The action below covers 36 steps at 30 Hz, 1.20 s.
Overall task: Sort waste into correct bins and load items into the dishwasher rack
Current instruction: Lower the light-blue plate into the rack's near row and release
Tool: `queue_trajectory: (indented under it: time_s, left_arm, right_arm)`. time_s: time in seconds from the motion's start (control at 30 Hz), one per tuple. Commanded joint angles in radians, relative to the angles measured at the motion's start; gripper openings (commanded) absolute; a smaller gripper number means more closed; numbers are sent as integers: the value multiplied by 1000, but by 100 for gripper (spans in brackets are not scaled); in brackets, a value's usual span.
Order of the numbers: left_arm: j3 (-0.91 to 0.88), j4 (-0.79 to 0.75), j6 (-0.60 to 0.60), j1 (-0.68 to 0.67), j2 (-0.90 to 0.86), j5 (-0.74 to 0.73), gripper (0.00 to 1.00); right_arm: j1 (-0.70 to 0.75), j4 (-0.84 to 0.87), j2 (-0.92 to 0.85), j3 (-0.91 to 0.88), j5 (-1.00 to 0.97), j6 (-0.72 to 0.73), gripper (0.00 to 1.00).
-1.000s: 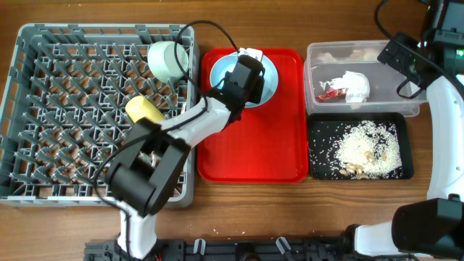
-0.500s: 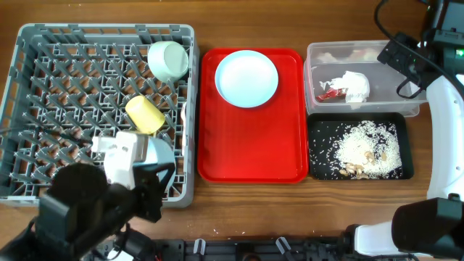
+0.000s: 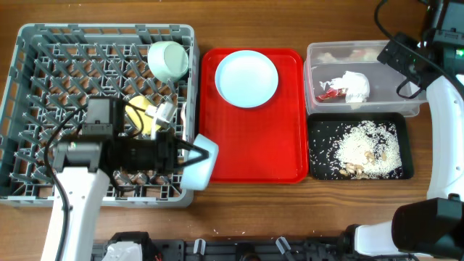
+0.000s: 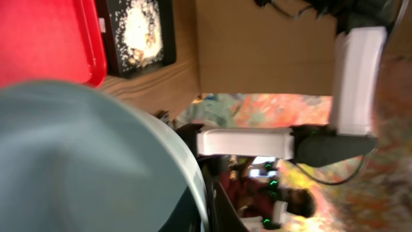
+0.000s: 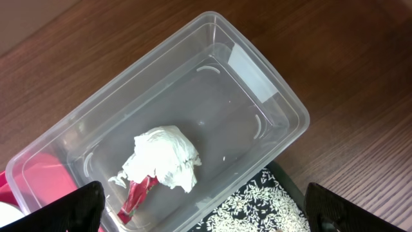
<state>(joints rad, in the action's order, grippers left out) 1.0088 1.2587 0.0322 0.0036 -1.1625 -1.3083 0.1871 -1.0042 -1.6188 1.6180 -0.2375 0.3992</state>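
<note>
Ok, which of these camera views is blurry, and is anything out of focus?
Left wrist view: blurred throughout, with the pale bowl up close as a soft, out-of-focus mass. Overhead view: sharp and evenly lit. Right wrist view: crisp, with faint glare streaks on the clear tub.

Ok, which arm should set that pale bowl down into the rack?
Left. The left tool grips the bowl at the dishwasher rack's right edge, beside the red tray. The right tool hangs open over the clear tub, far from it.
</note>
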Motion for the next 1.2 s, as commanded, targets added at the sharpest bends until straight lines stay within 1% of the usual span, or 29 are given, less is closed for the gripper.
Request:
queue_trajectory:
  time_s: [0.0, 0.17, 0.23, 0.3, 0.47, 0.63, 0.77, 0.83, 0.87, 0.9, 0.93, 0.97, 1.0, 1.1, 1.17]
  left_arm:
    - [3, 70, -195, 59, -91, -64, 4]
    - [-27, 62, -214, 192, -189, 34, 4]
    - [-76, 62, -237, 252, -203, 42, 4]
    - [-145, 58, -268, 280, -215, 45, 4]
    - [-259, -25, -264, 333, -230, 47, 4]
    - [-259, -44, -263, 432, -246, 154, 4]
    - [-259, -53, -261, 453, -246, 184, 5]
    - [-259, -56, -261, 453, -246, 189, 12]
    - [-257, -59, -257, 453, -246, 188, 20]
    - [-249, -65, -230, 453, -246, 189, 32]
    - [-225, -69, -191, 453, -246, 199, 41]
    - [-186, -69, -148, 453, -246, 227, 47]
    - [-133, -61, -90, 453, -246, 269, 50]
    - [25, -19, -15, 453, -241, 366, 57]
    - [156, 21, 43, 453, -230, 491, 59]
  right_arm:
    - [4, 2, -11, -3, -16, -5, 100]
    - [4, 2, -11, -3, -16, -6, 100]
    - [4, 2, -11, -3, -16, -6, 100]
    - [4, 2, -11, -3, -16, -5, 100]
    - [4, 2, -11, -3, -16, -6, 100]
    - [4, 2, -11, -3, -16, -6, 100]
    - [4, 2, -11, -3, -16, -6, 100]
    - [4, 2, -11, -3, -16, -6, 100]
    - [4, 2, -11, -3, -16, -6, 100]
    - [4, 2, -11, -3, -16, -6, 100]
    - [4, 2, -11, -3, -16, -6, 100]
    - [4, 2, -11, -3, -16, -5, 100]
    - [4, 2, -11, -3, -16, -6, 100]
    - [4, 2, -11, -3, -16, -6, 100]
    - [4, 2, -11, -3, -16, -6, 100]
